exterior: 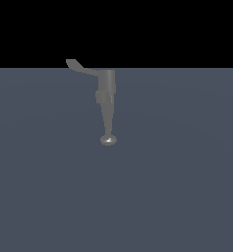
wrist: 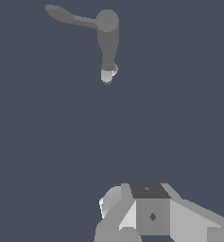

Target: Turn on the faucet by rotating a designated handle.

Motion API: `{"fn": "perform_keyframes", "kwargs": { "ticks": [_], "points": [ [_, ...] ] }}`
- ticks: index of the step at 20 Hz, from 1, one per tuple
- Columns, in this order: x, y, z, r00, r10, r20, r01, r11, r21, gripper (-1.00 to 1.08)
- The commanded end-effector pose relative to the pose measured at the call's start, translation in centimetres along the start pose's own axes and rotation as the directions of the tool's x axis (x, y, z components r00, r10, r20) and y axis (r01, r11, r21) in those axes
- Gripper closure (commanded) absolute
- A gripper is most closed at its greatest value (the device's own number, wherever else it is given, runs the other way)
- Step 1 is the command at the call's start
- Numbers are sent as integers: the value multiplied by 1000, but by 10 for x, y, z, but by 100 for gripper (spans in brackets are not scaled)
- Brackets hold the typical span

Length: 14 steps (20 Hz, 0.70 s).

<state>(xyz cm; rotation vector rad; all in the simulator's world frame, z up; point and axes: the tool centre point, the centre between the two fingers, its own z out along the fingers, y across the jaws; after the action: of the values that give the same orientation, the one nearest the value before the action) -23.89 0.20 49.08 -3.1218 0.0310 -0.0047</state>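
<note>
The faucet (exterior: 107, 93) is a small grey fixture standing on the flat grey-blue floor. Its tapering body ends in a shiny round base (exterior: 108, 140). The handle (exterior: 81, 68), a thin curved lever with an upturned tip, projects from the body's top toward the exterior view's left. The wrist view looks down on the faucet (wrist: 107, 38) and its handle (wrist: 66, 16). Blocky white and grey parts of my gripper (wrist: 149, 191) show at the picture's edge, well apart from the faucet and touching nothing. How the jaws stand is unclear. The exterior view does not show the gripper.
The plain grey-blue floor (exterior: 177, 187) spreads out on all sides of the faucet. Above its far edge the exterior view is black. No other objects show.
</note>
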Motion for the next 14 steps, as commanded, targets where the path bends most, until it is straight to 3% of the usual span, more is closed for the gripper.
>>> {"fn": "perform_keyframes", "kwargs": {
  "ticks": [1,14],
  "points": [
    [0,0,0,1000,0,0,0,1000,0,108],
    [4,-18,6,1000,-9,4,9,1000,7,108]
  ]
}}
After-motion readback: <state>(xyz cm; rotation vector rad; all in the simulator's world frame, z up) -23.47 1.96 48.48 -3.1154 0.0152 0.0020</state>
